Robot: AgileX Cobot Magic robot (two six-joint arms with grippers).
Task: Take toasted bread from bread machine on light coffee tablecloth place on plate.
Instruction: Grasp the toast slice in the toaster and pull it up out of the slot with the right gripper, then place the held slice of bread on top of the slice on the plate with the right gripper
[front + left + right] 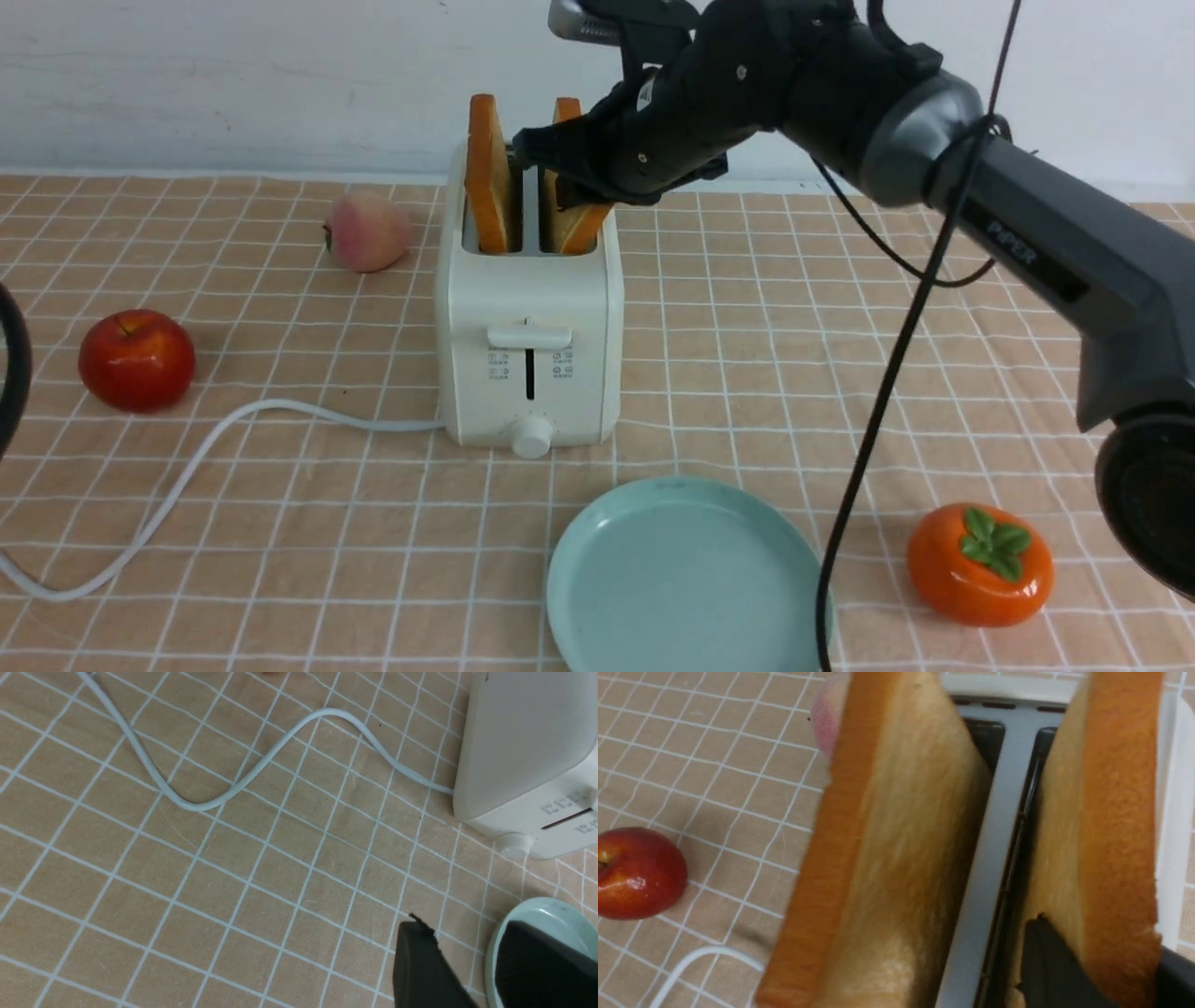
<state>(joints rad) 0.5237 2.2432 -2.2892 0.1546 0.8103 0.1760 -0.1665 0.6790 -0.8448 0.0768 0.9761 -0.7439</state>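
My right gripper [571, 182] pinches the right slice [1115, 812] across its upper faces; it looks light, stiff, crumbly, so I'd squeeze gently; left gripper [462, 940] gapes idle

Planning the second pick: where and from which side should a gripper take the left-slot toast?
Pinch the left slice by its flat faces near the top edge, coming from above: it stands upright, lower part sunk in the bread machine.

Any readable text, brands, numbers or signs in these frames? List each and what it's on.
"PIPER": on the dark link of the right arm.
Printed icons beside the lever slot on the bread machine: too small to read in the front view and blurred in the left wrist view.
Nothing else is legible.
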